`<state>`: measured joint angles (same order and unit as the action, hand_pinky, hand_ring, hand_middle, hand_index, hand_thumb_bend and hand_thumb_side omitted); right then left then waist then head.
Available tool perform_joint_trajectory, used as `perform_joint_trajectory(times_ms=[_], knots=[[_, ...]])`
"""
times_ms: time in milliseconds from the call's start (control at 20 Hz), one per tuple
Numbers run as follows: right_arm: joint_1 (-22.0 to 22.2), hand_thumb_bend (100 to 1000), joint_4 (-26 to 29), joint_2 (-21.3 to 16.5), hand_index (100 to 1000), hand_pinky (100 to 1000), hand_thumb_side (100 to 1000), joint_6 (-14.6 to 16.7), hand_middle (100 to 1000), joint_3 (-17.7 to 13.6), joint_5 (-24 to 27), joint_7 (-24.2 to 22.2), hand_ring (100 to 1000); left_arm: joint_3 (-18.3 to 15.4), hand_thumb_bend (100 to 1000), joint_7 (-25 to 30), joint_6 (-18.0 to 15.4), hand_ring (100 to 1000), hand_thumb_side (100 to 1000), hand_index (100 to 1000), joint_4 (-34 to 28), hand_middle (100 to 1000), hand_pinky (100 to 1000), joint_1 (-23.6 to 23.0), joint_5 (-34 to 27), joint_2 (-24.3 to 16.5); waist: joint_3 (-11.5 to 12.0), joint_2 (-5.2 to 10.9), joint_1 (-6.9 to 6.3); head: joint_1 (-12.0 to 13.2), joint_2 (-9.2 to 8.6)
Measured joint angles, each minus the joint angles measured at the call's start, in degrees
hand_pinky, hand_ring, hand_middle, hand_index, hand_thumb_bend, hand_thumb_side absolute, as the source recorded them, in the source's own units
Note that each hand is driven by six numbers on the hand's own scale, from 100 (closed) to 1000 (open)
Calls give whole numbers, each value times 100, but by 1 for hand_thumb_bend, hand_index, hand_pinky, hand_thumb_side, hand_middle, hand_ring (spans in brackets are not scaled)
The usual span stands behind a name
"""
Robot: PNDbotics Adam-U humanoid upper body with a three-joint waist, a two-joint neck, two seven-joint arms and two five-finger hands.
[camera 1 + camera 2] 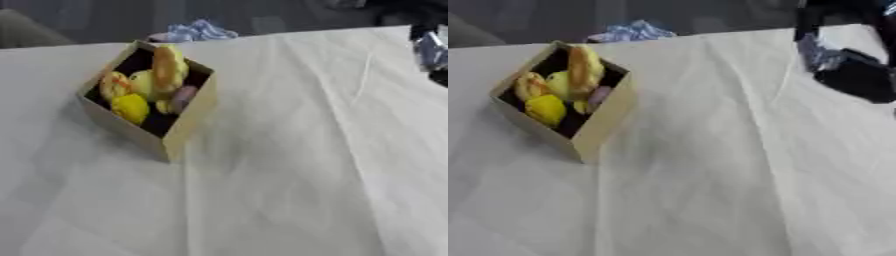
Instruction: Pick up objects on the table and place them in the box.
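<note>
A box (149,102) holds yellow toys (131,107); the white worktop (289,175) looks cleared. The right robot hand (855,75) is blurred, fingers unreadable.

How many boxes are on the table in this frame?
1: a cardboard box at the table's left, its corner toward the camera, holding yellow and orange items.

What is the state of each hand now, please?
Left hand: not in view.
Right hand: at the upper right, blurred; open or shut cannot be told.
</note>
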<state>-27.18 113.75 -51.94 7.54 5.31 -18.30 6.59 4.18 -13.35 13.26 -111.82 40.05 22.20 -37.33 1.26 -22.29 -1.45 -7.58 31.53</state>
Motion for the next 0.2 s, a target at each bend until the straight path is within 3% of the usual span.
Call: perform_joint_trajectory(times_ms=[200], knots=[[-643, 100, 0, 290, 1000, 922, 521, 65, 1000, 602, -447, -735, 1000, -148, 332, -852, -492, 901, 835, 953, -159, 901, 910, -502, -264, 237, 50, 54, 29, -60, -11]])
